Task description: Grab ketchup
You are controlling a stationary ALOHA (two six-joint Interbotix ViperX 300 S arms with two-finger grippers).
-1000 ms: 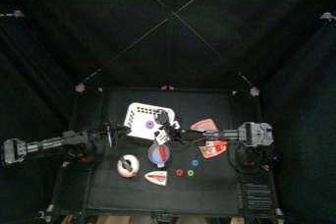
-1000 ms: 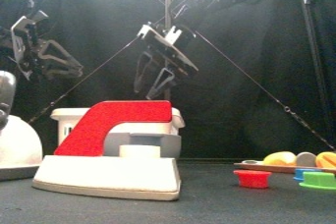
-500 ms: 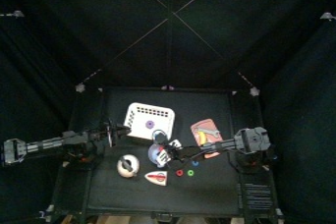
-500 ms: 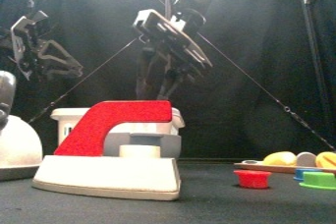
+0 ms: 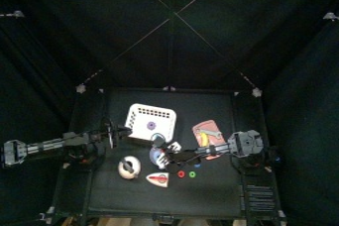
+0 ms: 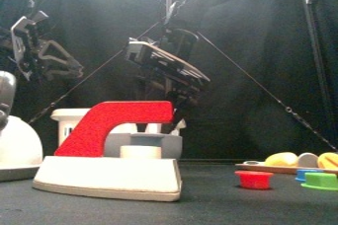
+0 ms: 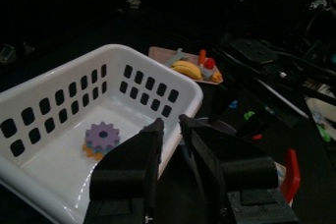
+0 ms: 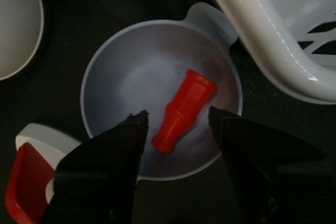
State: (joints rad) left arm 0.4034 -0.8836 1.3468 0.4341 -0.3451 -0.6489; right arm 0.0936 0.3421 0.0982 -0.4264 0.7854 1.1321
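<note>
Two arms are present at the table. Starting at the left, we find the left gripper (image 7: pixel 171 135) resting above a white basket (image 7: pixel 79 90), which holds a purple gear-shaped toy (image 7: pixel 101 136); its jaws stand narrowly apart with nothing between them.

Moving towards the middle, we note the ketchup (image 8: pixel 183 109), a small red bottle, lying on its side inside a shallow grey bowl (image 8: pixel 125 71). The bowl sits just beside the basket's rim, with a red-and-white wedge-shaped toy (image 8: pixel 33 169) on its other side.

The right gripper (image 8: pixel 175 135) hangs directly over the bowl, jaws spread wide and empty, one on either side of the bottle's lower end. Seen from the table's front edge, the right gripper (image 6: pixel 169 66) is tilted downward behind the wedge.

We judge the risks as follows. The bottle lies on a curved surface and could roll or slide when a jaw touches it. A jaw could strike the bowl's wall and tip or push the bowl. Gripping near the end, not the middle, could let the bottle pivot out.
</note>
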